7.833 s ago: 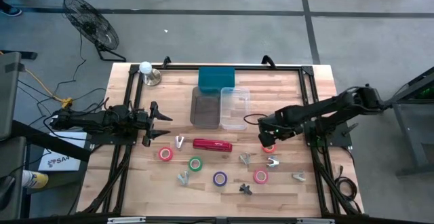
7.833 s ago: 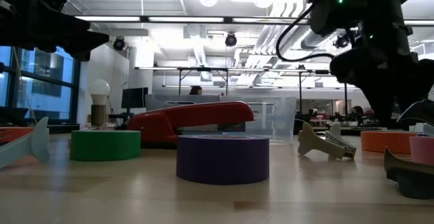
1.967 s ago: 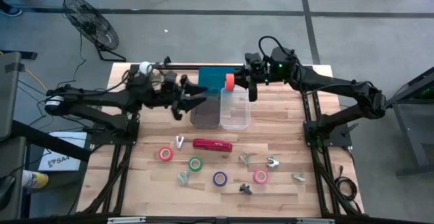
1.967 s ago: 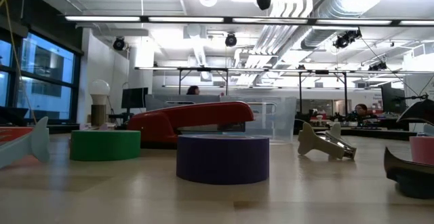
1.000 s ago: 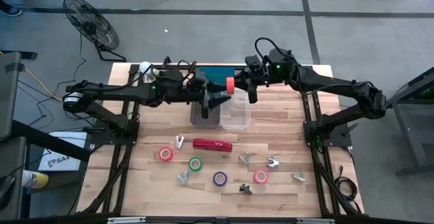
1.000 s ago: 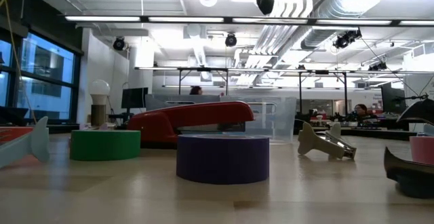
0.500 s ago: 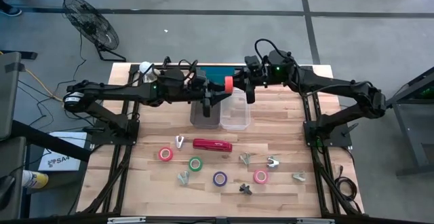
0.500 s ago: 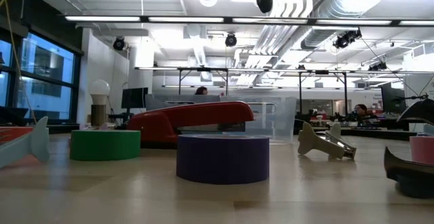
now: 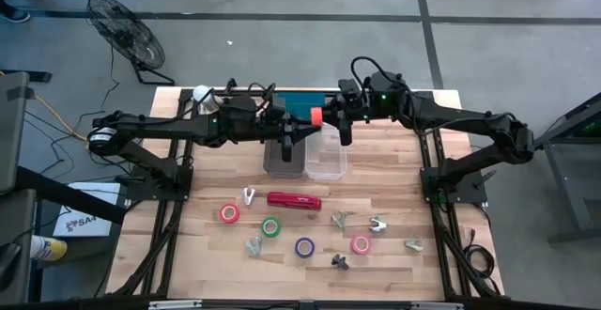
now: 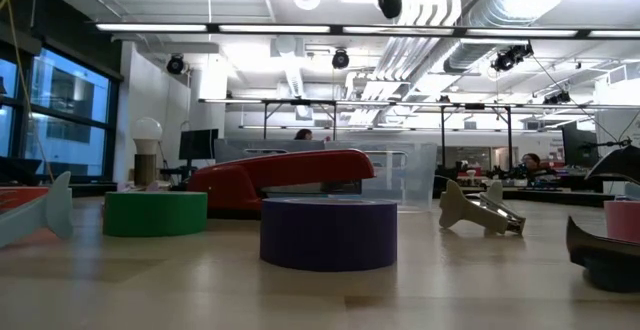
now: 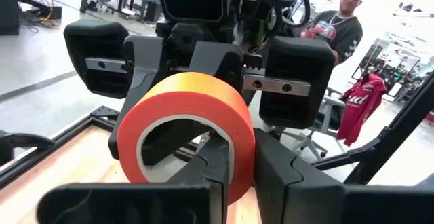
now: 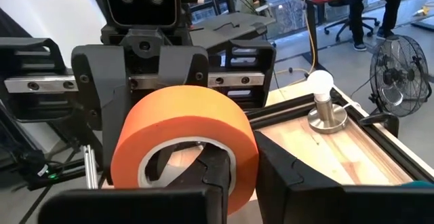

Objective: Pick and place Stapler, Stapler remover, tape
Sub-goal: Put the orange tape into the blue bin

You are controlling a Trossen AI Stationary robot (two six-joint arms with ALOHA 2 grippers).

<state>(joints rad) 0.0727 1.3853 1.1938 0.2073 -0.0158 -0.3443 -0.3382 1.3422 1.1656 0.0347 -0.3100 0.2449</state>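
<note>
Progress looks early, judging by how much is left on the bench [image 9: 394,174]: the red stapler [image 9: 294,200] lies near the middle, with rolls of tape around it, red [image 9: 229,213], green [image 9: 270,226], purple [image 9: 304,247] and pink [image 9: 361,244], and several small grey staple removers [image 9: 377,224] scattered among them; none of these is in the containers, and I cannot see whether anything already lies in the dark bin [image 9: 282,150] or the clear bin [image 9: 325,150] at 12 o'clock from the stapler. One orange-red roll [image 9: 317,116] is aloft above the back edge of those bins, at 12 o'clock on the bench; the left hand [image 9: 299,130] reaches in from 9 o'clock with its fingers closed narrow on the roll's wall, one finger [image 11: 217,173] seemingly through the core; the right hand [image 9: 340,122] comes from 3 o'clock, fingers likewise pinched tight on the same roll [image 12: 184,146], so both hold it at once, in what reads as a handover. Placing it remains, then everything below.
</note>
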